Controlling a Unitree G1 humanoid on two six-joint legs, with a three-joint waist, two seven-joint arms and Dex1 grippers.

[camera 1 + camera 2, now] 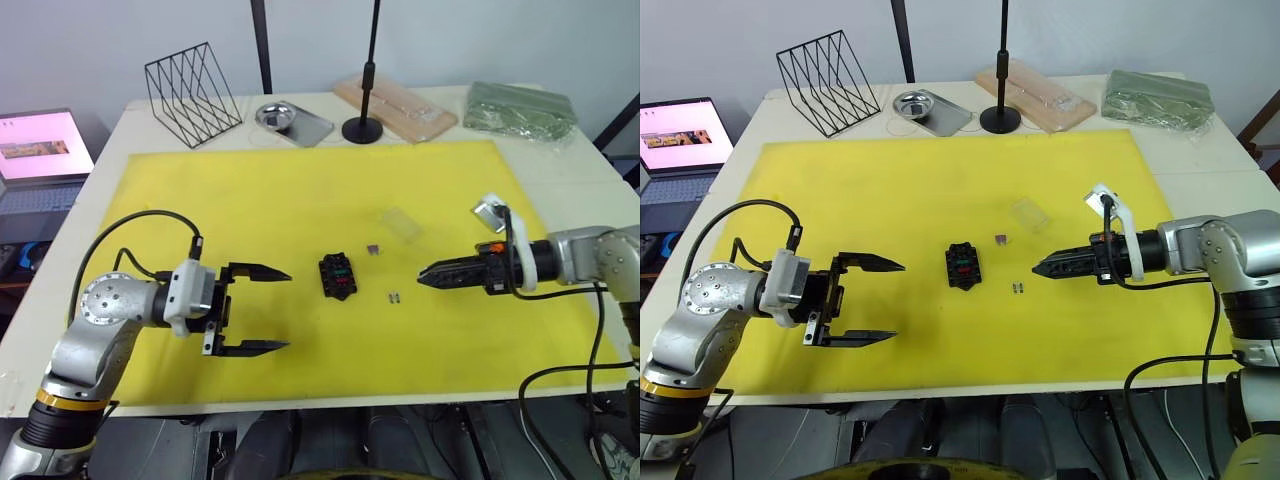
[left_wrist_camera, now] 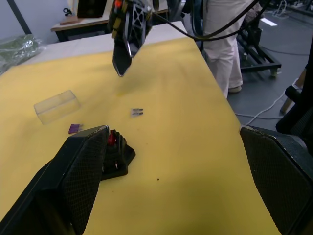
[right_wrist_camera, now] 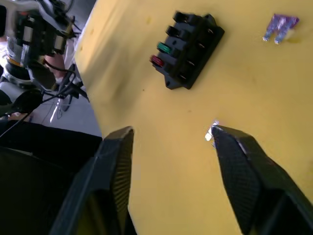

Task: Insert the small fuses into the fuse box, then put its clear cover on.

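Our left gripper (image 1: 262,310) stands wide open and empty, left of the fuse box (image 1: 338,275). Our right gripper (image 3: 168,161) is parted around nothing, just right of the greyish clear fuse (image 1: 394,297). The green and red fuses sit in the box; the purple fuse (image 1: 373,248) and the clear cover (image 1: 400,223) lie beyond it.

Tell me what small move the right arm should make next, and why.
Probably lower the right gripper onto the greyish clear fuse and close on it: its jaws are open beside that fuse, which lies loose on the yellow mat, while the fuse box already holds green and red.
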